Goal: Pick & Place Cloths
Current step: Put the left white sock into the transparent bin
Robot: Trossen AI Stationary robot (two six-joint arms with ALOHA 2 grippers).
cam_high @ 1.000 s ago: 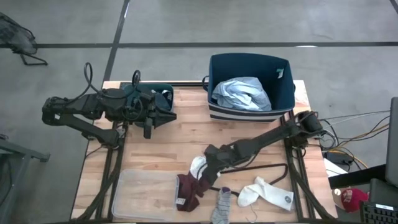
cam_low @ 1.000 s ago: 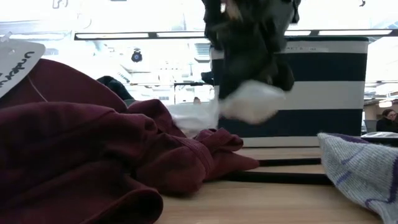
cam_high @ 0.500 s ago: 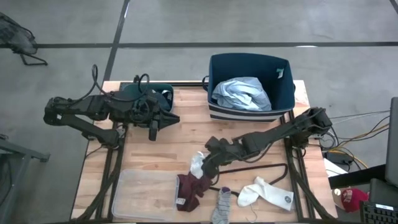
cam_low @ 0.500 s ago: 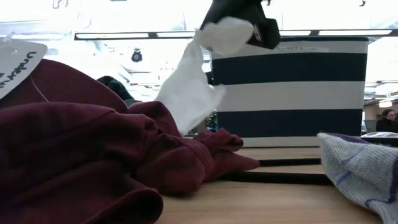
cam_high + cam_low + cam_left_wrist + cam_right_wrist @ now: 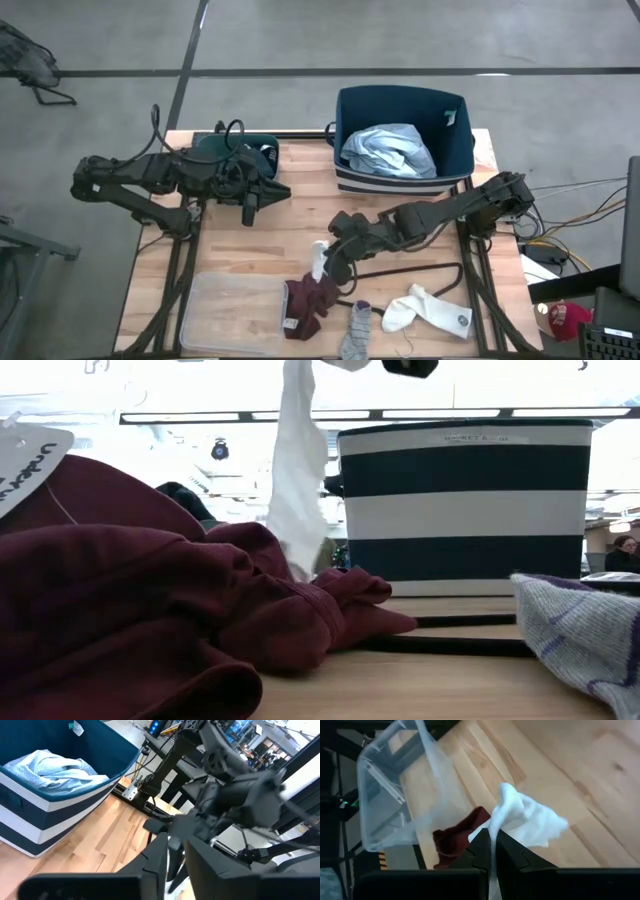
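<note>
My right gripper [image 5: 332, 252] hangs over the table's middle, shut on a white sock [image 5: 320, 264] that dangles in the low view [image 5: 300, 470]. Just below it lies a maroon piece [image 5: 307, 300], beside a clear plastic tray [image 5: 225, 310]. A grey sock with purple trim [image 5: 358, 332] and another white sock [image 5: 425, 310] lie near the near edge. A light blue shirt [image 5: 388, 150] lies in the navy striped basket [image 5: 455, 165]. My left gripper [image 5: 282, 188], slightly open, hovers over the far left, in front of a dark teal garment [image 5: 255, 148]. My right gripper pinches the white sock's upper end [image 5: 496, 822] between its two fingers, coming from above at a slant. The sock hangs slack below the fingers [image 5: 298, 510]. Its lower end is hidden behind the maroon piece, so whether it touches anything I cannot tell.
A thin black wire hanger [image 5: 425, 268] lies on the wood under the right arm. The basket stands at the far right edge. Bare wood [image 5: 300, 220] shows between the two arms.
My right gripper has risen from the maroon piece and drifted slightly toward the far edge, staying shut on the white sock. The sock was bunched low and is now drawn up, hanging long below the fingers. My left gripper edged slightly right.
</note>
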